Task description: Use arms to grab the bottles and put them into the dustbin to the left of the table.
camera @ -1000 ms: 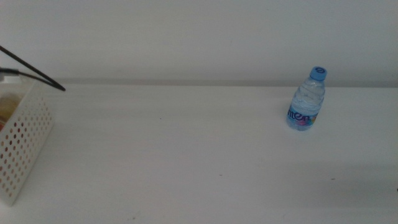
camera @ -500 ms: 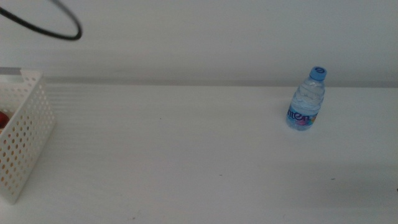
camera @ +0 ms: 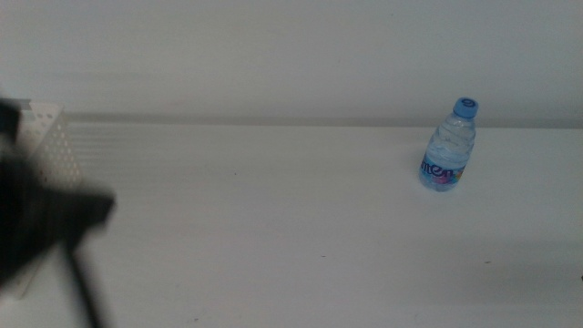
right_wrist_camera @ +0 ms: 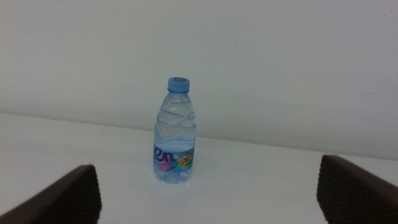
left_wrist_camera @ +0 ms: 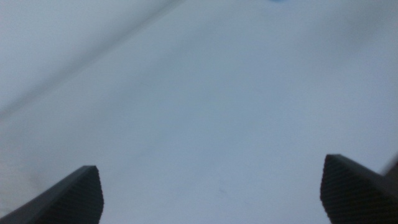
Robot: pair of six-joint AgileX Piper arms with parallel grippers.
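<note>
Jaws of our left gripper (left_wrist_camera: 211,193) stand wide apart with nothing between them, over bare white tabletop (camera: 273,210); in the middle view that arm is only a dark blur at the left side, in front of the white perforated plastic basket (camera: 47,137), whose inside we cannot see. Our right gripper (right_wrist_camera: 208,193) is also spread wide and empty, facing the small clear water bottle with a blue cap (right_wrist_camera: 175,131). That bottle stands upright on the table straight ahead of the right gripper's jaws, apart from them, a little left of the middle between the two, and well away from the left gripper and the basket.
</note>
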